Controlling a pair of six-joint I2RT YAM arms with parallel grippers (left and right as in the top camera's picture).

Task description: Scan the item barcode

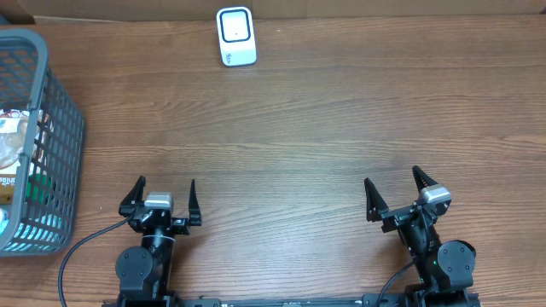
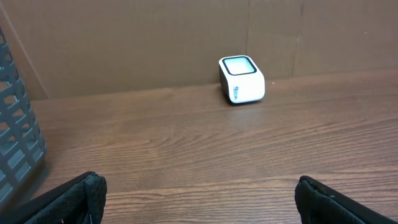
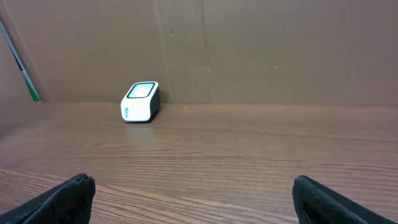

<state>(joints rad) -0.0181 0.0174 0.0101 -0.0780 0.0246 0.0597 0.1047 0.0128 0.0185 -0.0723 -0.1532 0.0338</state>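
Overhead: left end effector [image 1: 165, 182], right end effector [image 1: 392, 176] spread apart, empty, near worktop [image 1: 299, 128] edge. Scanner [image 1: 236, 36] far edge, window upward to read barcode; items [image 1: 13, 141] in basket [image 1: 64, 128], left edge.

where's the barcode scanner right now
The white scanner sits at the far edge of the table in the overhead view, slightly left of centre, by the cardboard wall, well away from the grey basket at the left edge.

Basket [image 1: 66, 149] at left edge, scanner [image 1: 236, 37] at back
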